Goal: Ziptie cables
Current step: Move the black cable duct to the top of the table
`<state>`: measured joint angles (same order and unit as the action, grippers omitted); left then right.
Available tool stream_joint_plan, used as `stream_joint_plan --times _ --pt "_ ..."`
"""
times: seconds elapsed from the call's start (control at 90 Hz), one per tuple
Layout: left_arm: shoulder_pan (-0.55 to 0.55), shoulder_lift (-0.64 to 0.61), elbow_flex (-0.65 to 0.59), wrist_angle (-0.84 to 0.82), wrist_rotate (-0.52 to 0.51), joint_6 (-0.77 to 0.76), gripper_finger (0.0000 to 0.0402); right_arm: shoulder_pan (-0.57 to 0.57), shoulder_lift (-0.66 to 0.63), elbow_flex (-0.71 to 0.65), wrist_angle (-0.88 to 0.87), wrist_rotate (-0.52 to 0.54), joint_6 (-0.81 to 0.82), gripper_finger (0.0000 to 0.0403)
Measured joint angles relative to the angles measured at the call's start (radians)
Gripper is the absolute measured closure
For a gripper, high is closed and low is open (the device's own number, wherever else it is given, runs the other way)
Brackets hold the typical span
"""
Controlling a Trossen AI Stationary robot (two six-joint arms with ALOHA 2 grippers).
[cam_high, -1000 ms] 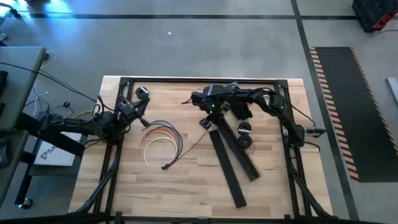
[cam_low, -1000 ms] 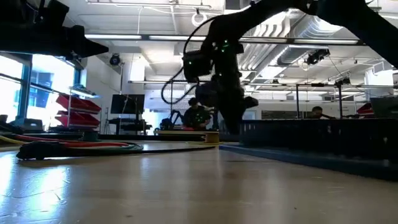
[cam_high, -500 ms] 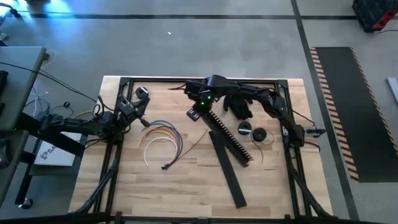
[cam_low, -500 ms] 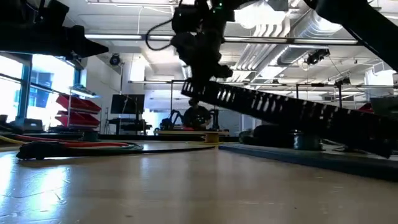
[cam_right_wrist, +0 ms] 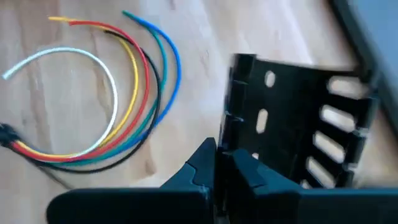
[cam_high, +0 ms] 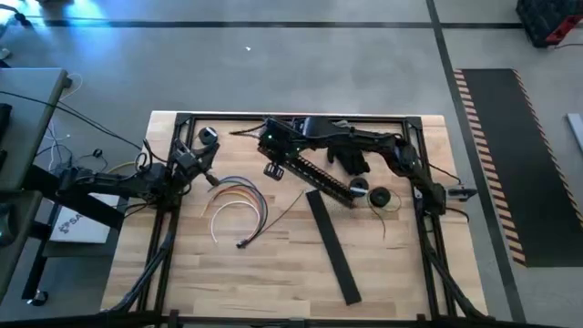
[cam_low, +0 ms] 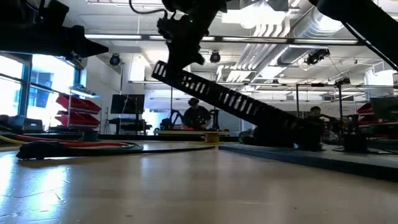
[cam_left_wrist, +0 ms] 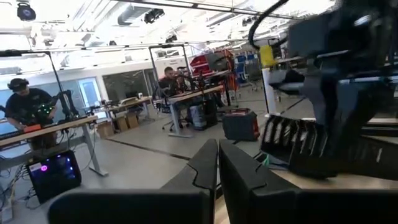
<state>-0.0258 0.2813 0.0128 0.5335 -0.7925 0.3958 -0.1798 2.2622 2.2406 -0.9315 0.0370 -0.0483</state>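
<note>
The cables (cam_high: pixel 235 202) lie in coloured loops on the table's left half, also seen in the right wrist view (cam_right_wrist: pixel 124 93). A thin dark strip (cam_high: pixel 284 208), perhaps the ziptie, lies just right of them. My right gripper (cam_high: pixel 273 166) hangs above the far middle of the table, shut on a long black slotted duct (cam_high: pixel 314 178). My left gripper (cam_high: pixel 204 153) waits shut above the table's far left, holding nothing. My right gripper pinches a side wall (cam_right_wrist: pixel 229 140) at the duct's left end between its two fingers, coming from above. The duct hangs tilted: its held end (cam_low: pixel 163 70) is raised, and its other end (cam_low: pixel 297 132) is down at table height.
A flat black strip (cam_high: pixel 330 246) lies slantwise on the table's near middle. Two dark round rolls (cam_high: pixel 369 192) sit by the duct's low end. A black frame (cam_high: pixel 291 117) borders the table. Bare wood shows at the near left.
My right gripper has risen and gone toward the table's left and far edges with the duct's end. That end has lifted clear; the duct has tipped and swung off the flat strip, its other end trailing low toward the right side.
</note>
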Motion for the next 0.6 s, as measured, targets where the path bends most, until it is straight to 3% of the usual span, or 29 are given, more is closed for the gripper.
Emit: stream_joint_plan --times 0.3,0.6 --pt "0.000 0.000 0.000 0.001 0.000 0.000 0.0402 0.002 0.144 -0.003 0.144 0.044 -0.370 0.0402" --pt "0.000 0.000 0.000 0.001 0.000 0.000 0.0402 0.020 0.218 -0.004 0.292 0.044 -0.473 0.0402"
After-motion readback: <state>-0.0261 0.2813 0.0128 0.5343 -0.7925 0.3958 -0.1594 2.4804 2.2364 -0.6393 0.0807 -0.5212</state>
